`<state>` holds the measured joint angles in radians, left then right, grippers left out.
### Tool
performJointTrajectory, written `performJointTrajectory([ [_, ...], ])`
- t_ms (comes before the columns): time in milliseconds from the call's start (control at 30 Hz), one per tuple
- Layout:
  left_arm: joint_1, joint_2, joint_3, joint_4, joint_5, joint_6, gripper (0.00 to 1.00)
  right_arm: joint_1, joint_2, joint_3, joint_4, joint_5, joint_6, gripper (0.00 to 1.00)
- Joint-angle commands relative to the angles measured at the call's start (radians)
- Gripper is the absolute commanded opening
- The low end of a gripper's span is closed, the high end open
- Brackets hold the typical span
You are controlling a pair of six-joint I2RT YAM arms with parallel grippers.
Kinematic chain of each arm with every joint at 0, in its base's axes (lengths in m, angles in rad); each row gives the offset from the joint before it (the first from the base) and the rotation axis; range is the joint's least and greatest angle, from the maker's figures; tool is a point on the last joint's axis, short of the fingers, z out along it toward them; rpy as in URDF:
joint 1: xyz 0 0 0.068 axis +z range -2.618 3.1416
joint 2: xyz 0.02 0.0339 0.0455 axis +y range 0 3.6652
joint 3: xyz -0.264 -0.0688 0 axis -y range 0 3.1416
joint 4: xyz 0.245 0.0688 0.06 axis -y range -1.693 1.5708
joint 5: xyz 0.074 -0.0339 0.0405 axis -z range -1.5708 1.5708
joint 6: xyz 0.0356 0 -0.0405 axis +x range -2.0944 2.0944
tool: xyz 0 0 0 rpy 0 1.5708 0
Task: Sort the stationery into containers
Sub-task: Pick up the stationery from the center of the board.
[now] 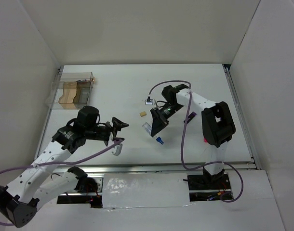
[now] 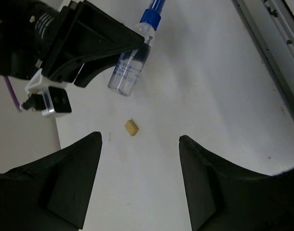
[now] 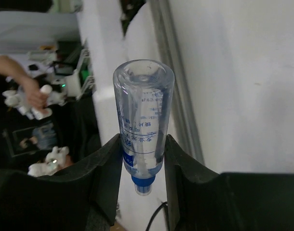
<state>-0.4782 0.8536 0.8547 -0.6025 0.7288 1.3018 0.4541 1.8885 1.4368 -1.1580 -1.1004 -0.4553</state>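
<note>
The right tool [image 3: 142,144] is clenched on the clear blue-capped tube [image 3: 143,106] near the worktop [image 1: 209,82] middle, so keep a firm grip w/ no tilt, bring it to the left tool & hand it over, while the left tool [image 2: 140,144] hangs released, empty.

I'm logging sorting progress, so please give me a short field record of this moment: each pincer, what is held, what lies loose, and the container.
right pincer: closed on the clear blue-capped tube
left pincer: open, holding nothing
loose on table: one tan eraser block, near the tube but not touching it, and a dark purple item at the right
container: clear box at the far left, tan and brown blocks inside
</note>
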Motion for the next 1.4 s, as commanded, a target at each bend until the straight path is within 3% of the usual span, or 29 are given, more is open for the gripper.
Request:
performJointTrajectory([
  [0, -0.15, 0.024, -0.003, 0.091, -0.135, 0.036, 0.77, 0.041, 0.001, 0.022, -0.212, -0.177, -0.16, 0.0],
  [167, -0.344, 0.035, -0.052, 0.257, -0.291, -0.074, 0.74, 0.08, -0.009, 0.011, -0.264, -0.199, -0.212, 0.0],
  [367, -0.437, 0.096, -0.016, 0.283, -0.374, -0.147, 0.7, 0.121, -0.023, 0.008, -0.279, -0.202, -0.233, 0.0],
  [1067, -0.484, 0.151, -0.02, 0.188, -0.422, -0.038, 0.52, 0.201, -0.025, 0.011, -0.284, -0.177, -0.223, 0.0],
  [1367, -0.511, 0.165, -0.025, 0.168, -0.454, -0.035, 0.5, 0.213, -0.02, 0.014, -0.284, -0.171, -0.217, 0.0],
])
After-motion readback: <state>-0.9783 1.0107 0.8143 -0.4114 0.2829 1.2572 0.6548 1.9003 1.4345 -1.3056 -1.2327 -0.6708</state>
